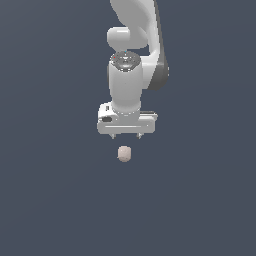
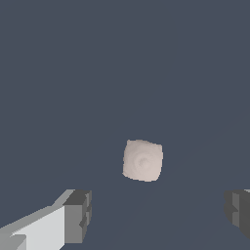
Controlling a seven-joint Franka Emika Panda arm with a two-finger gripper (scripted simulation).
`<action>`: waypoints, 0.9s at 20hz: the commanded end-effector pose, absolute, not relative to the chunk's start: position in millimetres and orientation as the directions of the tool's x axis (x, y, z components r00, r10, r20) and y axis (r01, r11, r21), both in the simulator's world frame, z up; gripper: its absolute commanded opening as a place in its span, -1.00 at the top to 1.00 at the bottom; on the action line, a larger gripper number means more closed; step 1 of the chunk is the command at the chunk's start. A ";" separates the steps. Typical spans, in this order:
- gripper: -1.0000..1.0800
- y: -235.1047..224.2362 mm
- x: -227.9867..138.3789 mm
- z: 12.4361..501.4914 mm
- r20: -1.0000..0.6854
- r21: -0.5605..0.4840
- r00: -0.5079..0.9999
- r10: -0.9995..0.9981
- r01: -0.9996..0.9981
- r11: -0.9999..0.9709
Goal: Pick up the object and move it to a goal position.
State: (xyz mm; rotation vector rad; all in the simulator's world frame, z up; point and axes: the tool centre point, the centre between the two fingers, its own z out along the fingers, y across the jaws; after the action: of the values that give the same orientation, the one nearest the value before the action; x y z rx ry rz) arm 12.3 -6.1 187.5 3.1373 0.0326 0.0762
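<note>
A flat, matte slate-blue surface (image 1: 55, 200) fills both views. Over it stands the glossy white arm (image 1: 131, 60), built of rounded, smooth segments with a dark grey band on one side. Its boxy white gripper (image 1: 127, 135) points down, its 2 blocky grey fingers (image 2: 78, 216) spread wide and holding nothing. The object (image 1: 124, 153), a stubby pale beige-pink cylinder with rounded edges, lies just below the fingertips in the exterior view, untouched.
</note>
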 end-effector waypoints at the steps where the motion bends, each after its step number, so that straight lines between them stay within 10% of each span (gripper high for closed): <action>1: -0.92 -6.1 12.3 187.5 0.049 0.004 0.999 0.021 0.021 -1.000; 18: -0.92 4.2 23.3 199.0 0.085 0.024 0.995 0.059 0.057 -0.998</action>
State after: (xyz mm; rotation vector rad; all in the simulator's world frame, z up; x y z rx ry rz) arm 23.5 4.4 200.3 3.1157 0.0926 0.1352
